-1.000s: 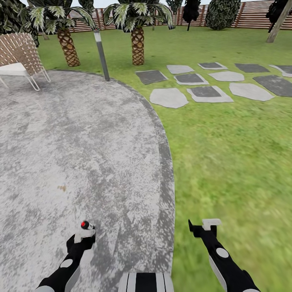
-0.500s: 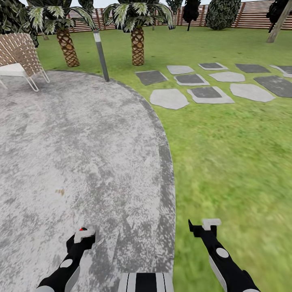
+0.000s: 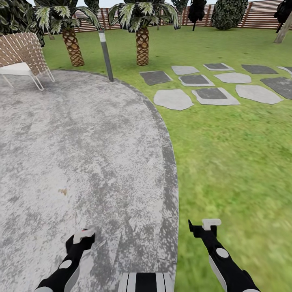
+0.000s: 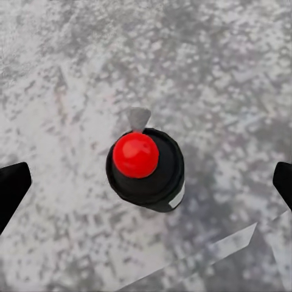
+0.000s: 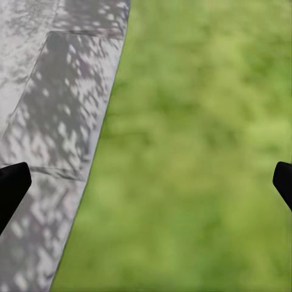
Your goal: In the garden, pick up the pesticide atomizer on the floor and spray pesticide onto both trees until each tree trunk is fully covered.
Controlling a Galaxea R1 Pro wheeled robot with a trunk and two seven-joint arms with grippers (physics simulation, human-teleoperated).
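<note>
The pesticide atomizer point(image 4: 145, 167), a dark bottle with a red top, stands upright on the grey speckled floor point(image 4: 231, 79). In the left wrist view I see it from straight above. My left gripper point(image 4: 146, 185) hangs open over it, its black fingertips point(image 4: 12, 190) wide apart on either side and not touching. In the head view the left gripper point(image 3: 81, 240) covers the bottle. My right gripper point(image 3: 202, 228) is open and empty, over the curved paving edge point(image 5: 67, 121) and the grass point(image 5: 201, 152). One pale bare tree trunk point(image 3: 284, 29) shows far off at the right.
A woven chair point(image 3: 22, 52) stands at the paving's far left. A grey bollard lamp point(image 3: 106, 54) and two palm plants point(image 3: 142, 44) line the far edge. Flat stepping stones point(image 3: 174, 99) cross the lawn point(image 3: 235, 162) toward a brown slat fence point(image 3: 259, 12).
The whole view has shifted as the robot moved. The atomizer, visible just ahead of my left gripper a second ago, has slipped out of sight beneath it in the head view.
</note>
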